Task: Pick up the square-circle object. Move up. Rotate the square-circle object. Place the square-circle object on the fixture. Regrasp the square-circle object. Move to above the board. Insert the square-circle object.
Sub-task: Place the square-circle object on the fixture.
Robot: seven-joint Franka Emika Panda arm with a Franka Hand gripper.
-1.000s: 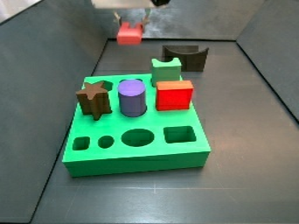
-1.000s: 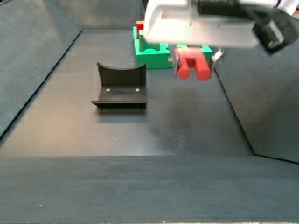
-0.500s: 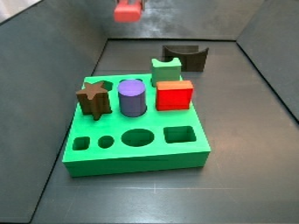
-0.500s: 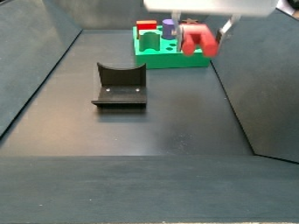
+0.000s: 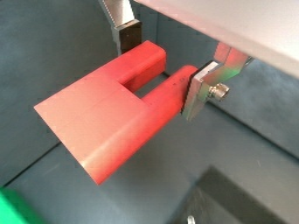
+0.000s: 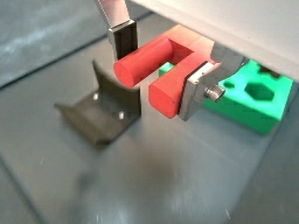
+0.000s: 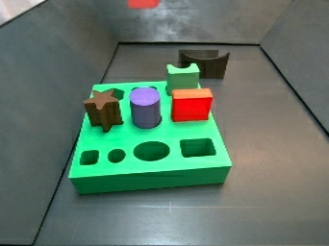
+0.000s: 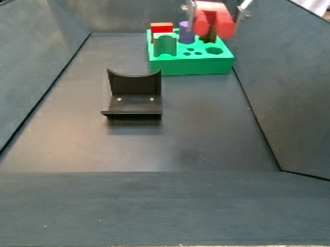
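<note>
The square-circle object (image 5: 111, 118) is a bright-red piece with two legs, one squared and one rounded (image 6: 149, 68). My gripper (image 5: 166, 63) is shut on it, one silver finger on each leg, and the same grip appears in the wrist view that faces the floor (image 6: 162, 66). It hangs high in the air, just inside the upper edge of a side view (image 7: 144, 3) and in front of the board in a side view (image 8: 213, 17). The dark fixture (image 6: 103, 114) stands on the floor below, beyond the green board (image 7: 148, 171) in a side view (image 7: 206, 61).
On the board stand a brown star (image 7: 103, 108), a purple cylinder (image 7: 145, 106), a red cube (image 7: 191, 104) and a green notched block (image 7: 184, 73). Holes run along its front edge. Dark sloping walls enclose the floor.
The gripper has risen with the red piece, from just above the fixture's height to the top edge of the side view. The grip has not changed.
</note>
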